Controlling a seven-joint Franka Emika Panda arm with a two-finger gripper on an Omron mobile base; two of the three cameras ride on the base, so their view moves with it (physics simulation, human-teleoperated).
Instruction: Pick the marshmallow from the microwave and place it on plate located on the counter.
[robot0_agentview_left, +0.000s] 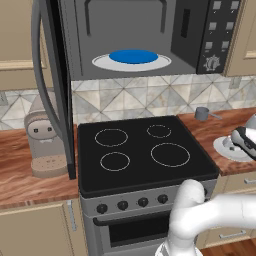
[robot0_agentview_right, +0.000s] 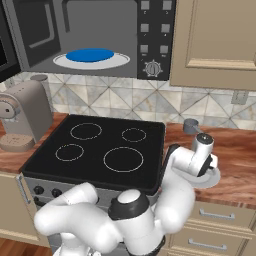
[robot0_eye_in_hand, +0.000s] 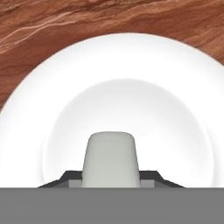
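— Closest to the hand camera?
— Marshmallow (robot0_eye_in_hand: 110, 159), at six o'clock in the hand view, pale and rounded on top. Dark finger tips (robot0_eye_in_hand: 65, 178) flank it on both sides, so the gripper (robot0_eye_in_hand: 110, 181) looks clamped on the marshmallow.
— And beyond it?
— Behind it sits the plate (robot0_eye_in_hand: 52, 83), its shallow centre directly behind the block, its rim running to about nine and three o'clock. Whether the block touches the plate, I cannot tell.
— What does the plate rest on?
— It rests on the counter (robot0_eye_in_hand: 65, 17), reddish wood grain at twelve o'clock in the hand view.
— From the base cameras?
— In the left base view the gripper (robot0_agentview_left: 246, 141) is at three o'clock over the plate (robot0_agentview_left: 222, 147), right of the black stovetop (robot0_agentview_left: 145, 150). A small grey cup (robot0_agentview_left: 202, 113) stands farther back.
— Farthest?
— At twelve o'clock is the microwave (robot0_agentview_left: 150, 35), door (robot0_agentview_left: 52, 85) swung wide, with a blue disc (robot0_agentview_left: 133, 56) on its turntable (robot0_agentview_left: 102, 63). A coffee machine (robot0_agentview_left: 45, 145) sits at nine o'clock.
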